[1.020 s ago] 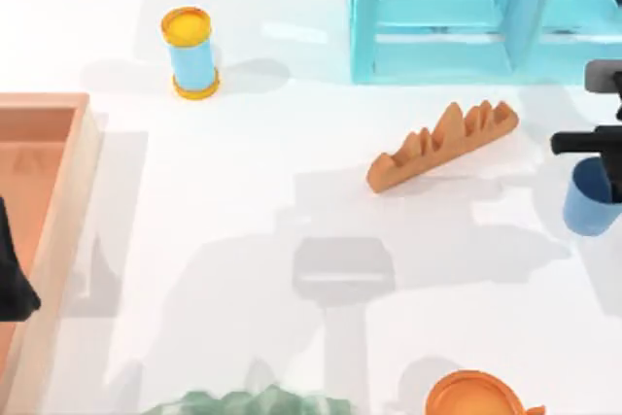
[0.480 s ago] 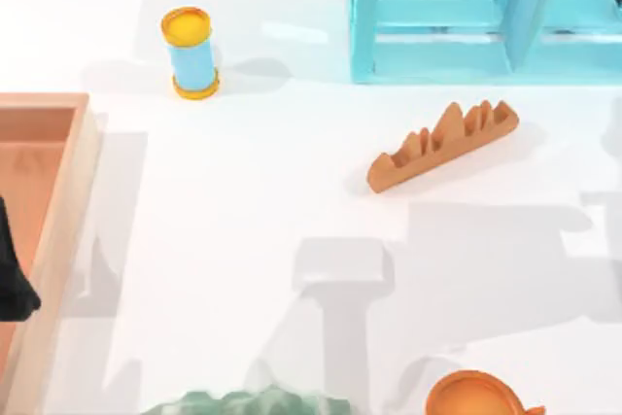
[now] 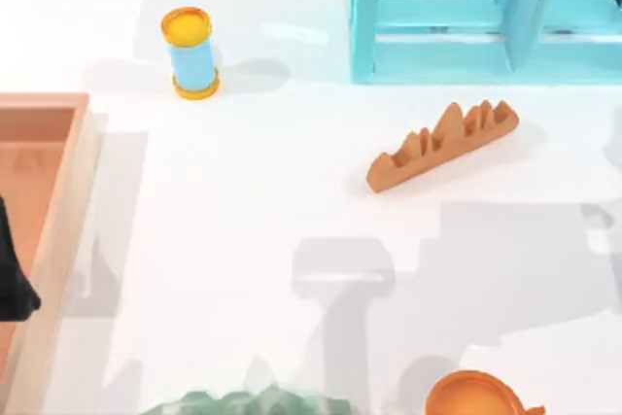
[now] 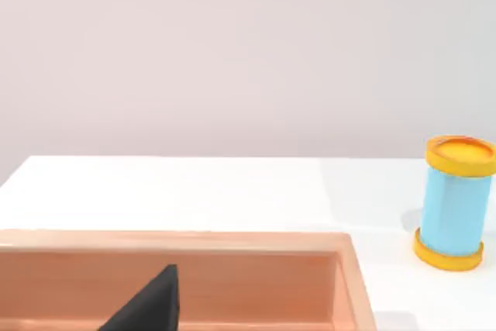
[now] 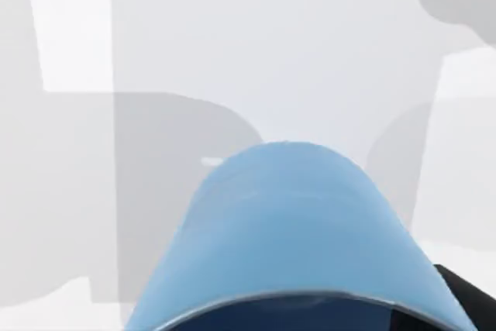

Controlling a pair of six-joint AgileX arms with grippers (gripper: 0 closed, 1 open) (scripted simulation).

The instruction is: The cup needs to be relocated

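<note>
Smooth tapered blue cup [image 5: 291, 230] (darker rim) fronts the right wrist view.

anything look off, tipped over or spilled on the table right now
Nothing stands out. The blue cylinder stands upright near the tray, the brown rack lies flat at a slant, and nothing is spilled. The blue cup sits close under the right wrist camera, above the bare table.

Yellow-capped cylinder [image 3: 190, 52], notched wooden rack [image 3: 442, 145], orange cup [image 3: 478, 397].
</note>
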